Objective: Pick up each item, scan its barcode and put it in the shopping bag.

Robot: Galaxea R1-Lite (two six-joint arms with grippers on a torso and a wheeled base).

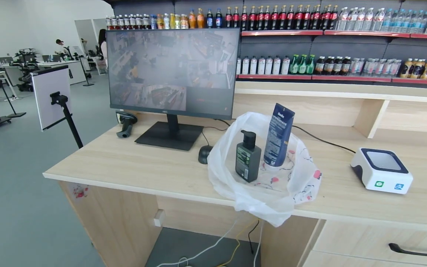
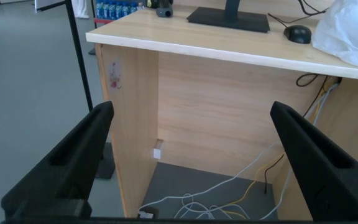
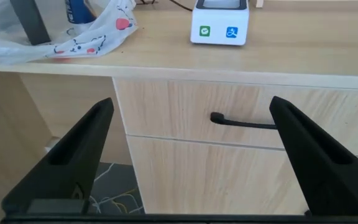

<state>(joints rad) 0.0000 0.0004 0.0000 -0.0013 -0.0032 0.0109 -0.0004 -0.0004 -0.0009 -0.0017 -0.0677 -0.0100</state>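
A dark pump bottle (image 1: 248, 157) and a tall blue tube (image 1: 279, 134) stand upright on the spread white shopping bag (image 1: 235, 185) at the counter's middle. The white barcode scanner (image 1: 381, 170) sits to the bag's right. My left gripper (image 2: 191, 162) is open and empty, held below counter height in front of the desk's left leg panel. My right gripper (image 3: 191, 162) is open and empty too, low in front of the drawer (image 3: 241, 121). In the right wrist view the scanner (image 3: 220, 26) and the bag's edge (image 3: 92, 38) lie on the counter above.
A monitor (image 1: 172, 72) stands at the back left of the wooden counter (image 1: 132, 167), with a mouse (image 1: 204, 154) and a handheld scanner (image 1: 126, 124) near it. Cables hang under the desk (image 2: 229, 186). Shelves of bottles (image 1: 328, 40) line the back wall. A tripod (image 1: 67, 118) stands left.
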